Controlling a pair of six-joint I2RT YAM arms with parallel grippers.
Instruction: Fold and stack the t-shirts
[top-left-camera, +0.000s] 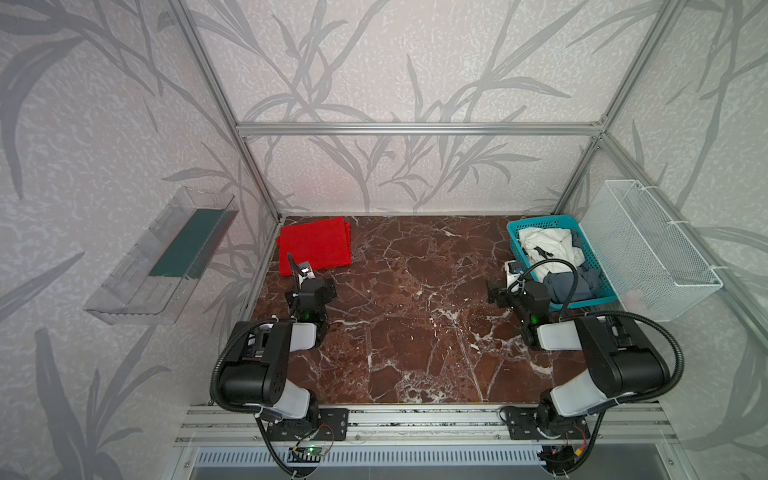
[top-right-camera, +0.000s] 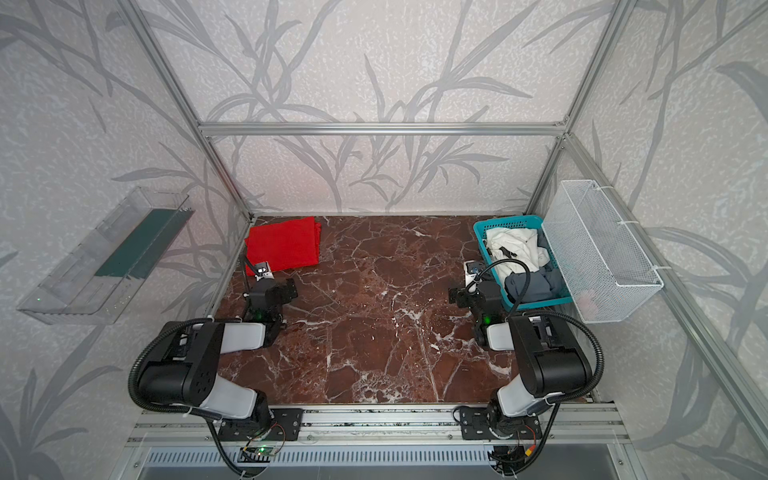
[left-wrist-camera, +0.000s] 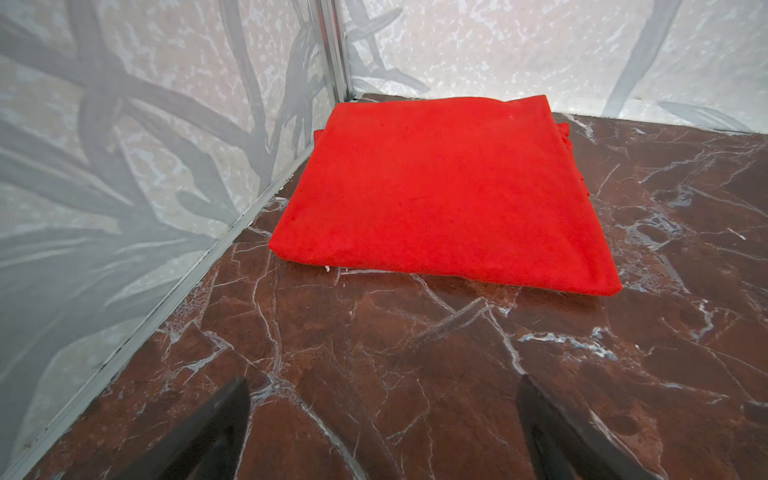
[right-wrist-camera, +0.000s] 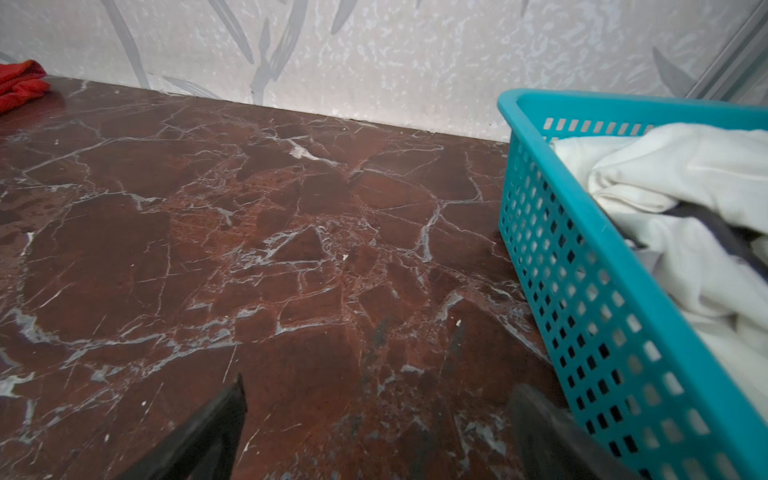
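Black joint housings and pale grey link shells seen on left arm (top-left-camera: 253, 370) and right arm (top-left-camera: 623, 365). Black corrugated cable (top-left-camera: 680, 361) looped along each. Green light (top-left-camera: 306, 316) lit at each wrist. Bases bolted onto black plates (top-left-camera: 334, 422)

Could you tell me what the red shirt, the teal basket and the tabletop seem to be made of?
The red t-shirt looks like soft matte cloth: fuzzy surface, limp layered edges. The teal basket seems moulded plastic: smooth, rigid lattice walls. The tabletop looks like glossy marble, or a marble-print laminate: white veins, sheen.
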